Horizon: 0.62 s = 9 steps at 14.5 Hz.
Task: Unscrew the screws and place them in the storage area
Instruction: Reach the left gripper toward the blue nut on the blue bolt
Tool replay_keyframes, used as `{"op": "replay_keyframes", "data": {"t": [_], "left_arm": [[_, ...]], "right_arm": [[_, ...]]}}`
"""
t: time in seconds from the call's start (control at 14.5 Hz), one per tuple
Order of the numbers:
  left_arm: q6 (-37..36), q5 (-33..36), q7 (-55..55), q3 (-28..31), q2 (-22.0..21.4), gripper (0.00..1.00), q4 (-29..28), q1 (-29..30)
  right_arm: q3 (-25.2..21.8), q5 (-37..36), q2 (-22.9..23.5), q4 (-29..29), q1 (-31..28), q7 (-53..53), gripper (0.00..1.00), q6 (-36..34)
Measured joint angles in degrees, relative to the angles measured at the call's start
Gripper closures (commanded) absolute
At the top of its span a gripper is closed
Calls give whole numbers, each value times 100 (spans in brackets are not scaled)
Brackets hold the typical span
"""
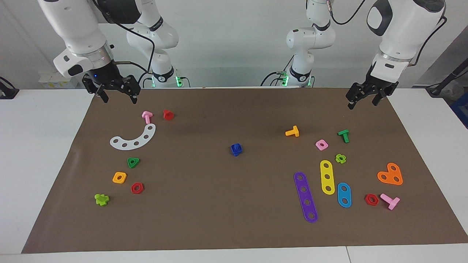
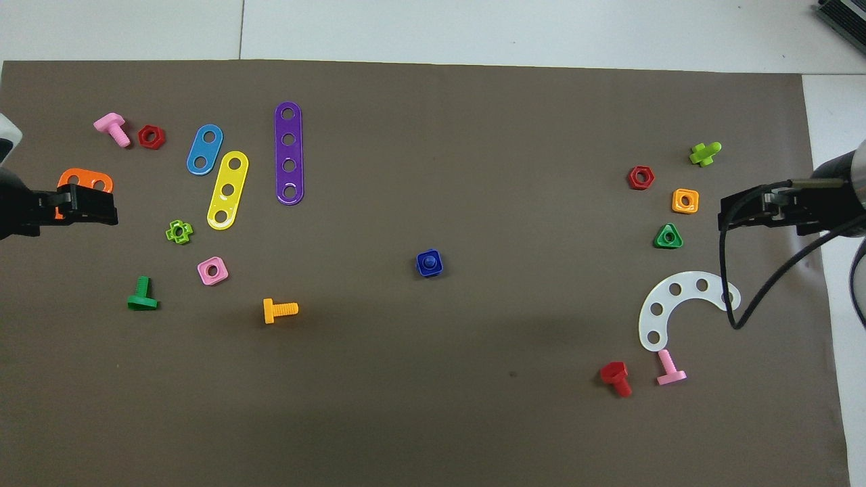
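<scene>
Brown mat (image 1: 234, 226) covers the table. Facing view: dark-blue screw (image 1: 236, 149) with its square nut (image 1: 236, 151) fitted sits alone mid-mat, well apart from both piles of toy parts. Right gripper (image 1: 116, 95) hangs over the mat's side, beside the green triangle nut and orange square nut, fingers spread, nothing in them. Left gripper (image 1: 362, 101) hangs over the mat corner at the left arm's end, fingers apart, nothing held. Near it lie a green screw (image 1: 344, 135), pink nut (image 1: 321, 144), orange screw (image 1: 292, 131), yellow plate (image 1: 327, 177), purple strip (image 1: 305, 197), light-blue plate (image 1: 344, 194), orange heart plate (image 1: 390, 174). Overhead view: blue screw (image 2: 429, 263) stands mid-mat, head down in its nut, shank tip up. Left gripper (image 2: 114, 207) comes in from the side over the orange heart plate (image 2: 84, 180), holding nothing. Right gripper (image 2: 720, 211) sits over the mat beside the green triangle nut (image 2: 668, 236) and orange square nut (image 2: 685, 200), holding nothing; white curved plate (image 2: 666, 304) lies nearer the robots than those nuts.
</scene>
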Motion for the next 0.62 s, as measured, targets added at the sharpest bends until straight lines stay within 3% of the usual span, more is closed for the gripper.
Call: {"op": "replay_keyframes", "data": {"t": [0.34, 0.62], "left_arm": [[-2, -2, 29, -45, 1, 0, -36, -51], [70, -157, -133, -83, -27, 1, -319, -595]], "right_arm": [[0, 0, 0, 0, 0, 0, 0, 0], [0, 0, 0, 0, 0, 0, 0, 0]]}}
